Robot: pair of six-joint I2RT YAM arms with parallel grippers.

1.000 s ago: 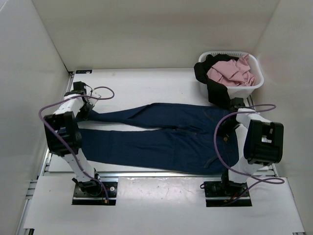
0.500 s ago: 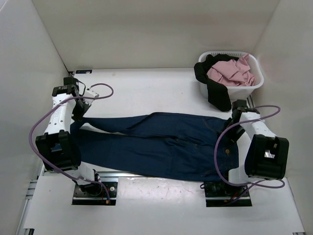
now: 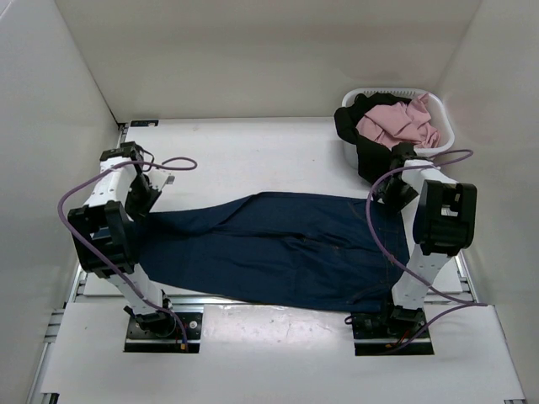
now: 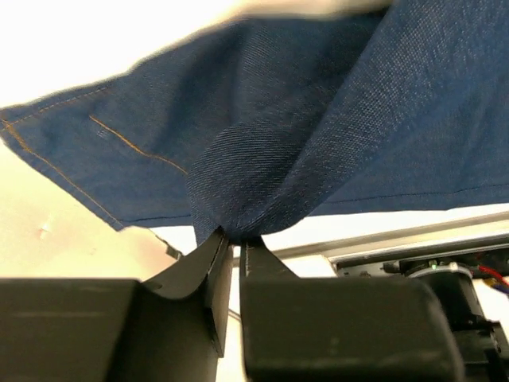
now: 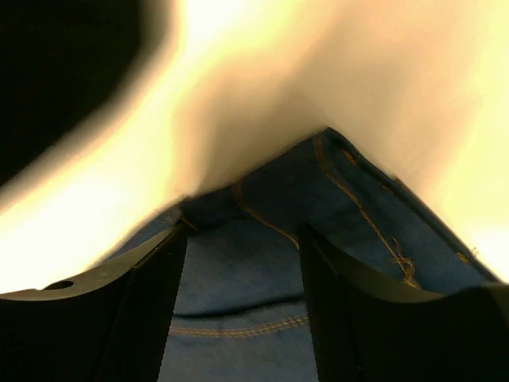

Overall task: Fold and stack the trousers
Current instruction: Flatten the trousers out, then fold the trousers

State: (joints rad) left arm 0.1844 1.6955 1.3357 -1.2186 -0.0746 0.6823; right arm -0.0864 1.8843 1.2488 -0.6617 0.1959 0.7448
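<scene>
The trousers (image 3: 278,248) lie across the tabletop (image 3: 244,151) between both arms, legs left, waist right. The left tool (image 4: 236,241) pinches a bunched fold of denim at the leg end. The right tool (image 5: 242,239) hangs over the waistband with its jaws spread wide, gripping nothing. Here's the danger: with the waist free, a pull from the left could drag everything sideways and skew the legs. That thin pinch might slip, too. And the right arm sits near the black garment (image 3: 370,160) spilling from the basket (image 3: 442,139), so there's a snag risk.
</scene>
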